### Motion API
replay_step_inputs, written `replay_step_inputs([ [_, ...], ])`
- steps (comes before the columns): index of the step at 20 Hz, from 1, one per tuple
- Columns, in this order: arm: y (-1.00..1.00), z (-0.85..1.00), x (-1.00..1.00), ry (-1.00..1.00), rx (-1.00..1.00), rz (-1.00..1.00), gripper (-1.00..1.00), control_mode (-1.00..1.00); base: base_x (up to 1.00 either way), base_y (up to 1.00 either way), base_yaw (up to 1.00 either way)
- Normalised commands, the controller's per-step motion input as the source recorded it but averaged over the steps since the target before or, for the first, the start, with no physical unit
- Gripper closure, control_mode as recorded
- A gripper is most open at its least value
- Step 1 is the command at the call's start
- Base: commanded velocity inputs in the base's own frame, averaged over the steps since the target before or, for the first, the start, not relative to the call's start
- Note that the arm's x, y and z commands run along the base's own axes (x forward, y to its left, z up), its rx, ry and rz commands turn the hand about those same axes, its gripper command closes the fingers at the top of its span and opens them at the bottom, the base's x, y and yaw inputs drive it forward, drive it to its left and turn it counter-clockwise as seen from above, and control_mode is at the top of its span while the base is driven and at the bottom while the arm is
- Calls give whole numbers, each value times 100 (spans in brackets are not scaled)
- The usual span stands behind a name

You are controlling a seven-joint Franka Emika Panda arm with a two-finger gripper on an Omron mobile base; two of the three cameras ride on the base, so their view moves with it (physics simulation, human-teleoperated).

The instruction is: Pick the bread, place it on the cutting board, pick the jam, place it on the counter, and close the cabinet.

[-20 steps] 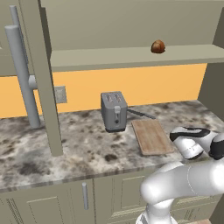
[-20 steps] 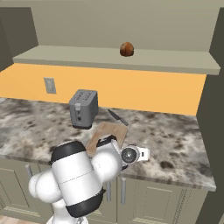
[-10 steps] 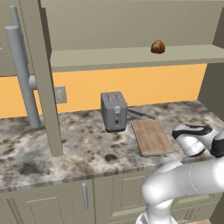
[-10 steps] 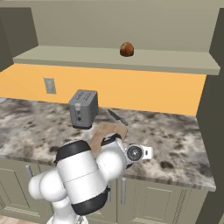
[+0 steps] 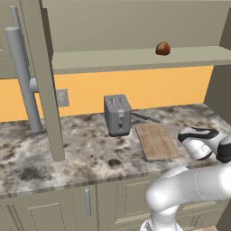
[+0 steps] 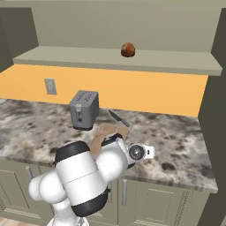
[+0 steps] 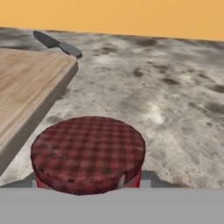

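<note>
Marble surface (image 5: 81, 153) runs beneath the open cabinet (image 5: 43, 81), whose shelf carries the bread (image 5: 163, 48), not yet on the cutting board (image 5: 155, 140) beside the toaster (image 5: 117, 114). Over the past second the arm has barely moved, staying past the board's right edge. The jam (image 7: 89, 153) sits close under the hand (image 5: 196, 135), seemingly low over the marble; the fingers grasp it. Judged so, the jam placement nears completion, out of order.

A grey toaster (image 5: 117, 114) stands upright near the orange wall. A dark knife (image 5: 145, 118) lies flat just beside it. A wall outlet (image 6: 50, 86) sits on the orange backsplash.
</note>
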Motion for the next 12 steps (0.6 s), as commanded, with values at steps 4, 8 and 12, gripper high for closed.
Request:
replay_step_inputs([
  [4, 0, 0, 0, 0, 0, 0, -100, -100, 0, 0, 0],
  [8, 0, 0, 0, 0, 0, 0, -100, -100, 0, 0, 0],
  [12, 0, 0, -11, -3, 0, 0, -100, -100, 0, 0, 0],
])
